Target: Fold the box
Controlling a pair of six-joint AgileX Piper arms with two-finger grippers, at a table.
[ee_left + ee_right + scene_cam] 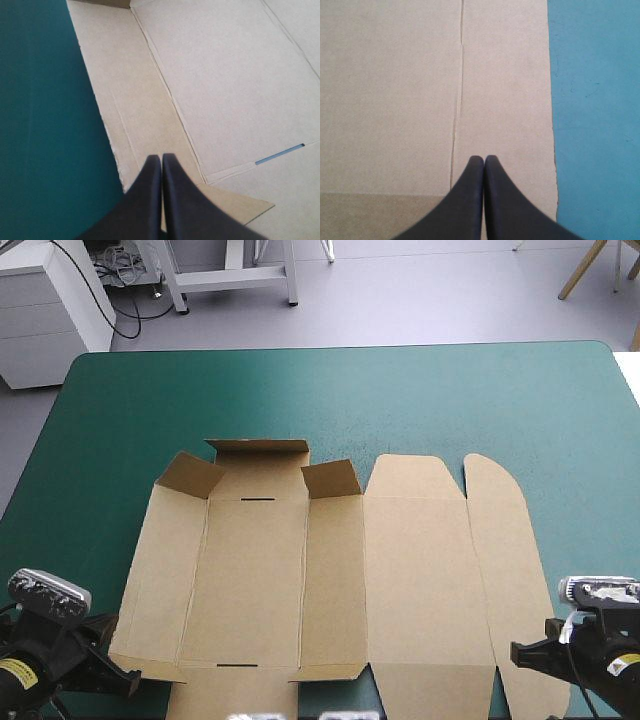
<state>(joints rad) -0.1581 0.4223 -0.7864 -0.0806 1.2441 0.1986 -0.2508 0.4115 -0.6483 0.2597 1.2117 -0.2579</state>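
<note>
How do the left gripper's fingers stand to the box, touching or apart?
Cannot tell. The left wrist view shows the left gripper, fingers shut, over a corner of the box, with neither contact nor gap plain; the high view settles nothing.

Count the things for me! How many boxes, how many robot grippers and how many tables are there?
Brown box: 1
Black grippers: 2, the left gripper and the right gripper
Teal-green table: 1
Total: 4
</note>
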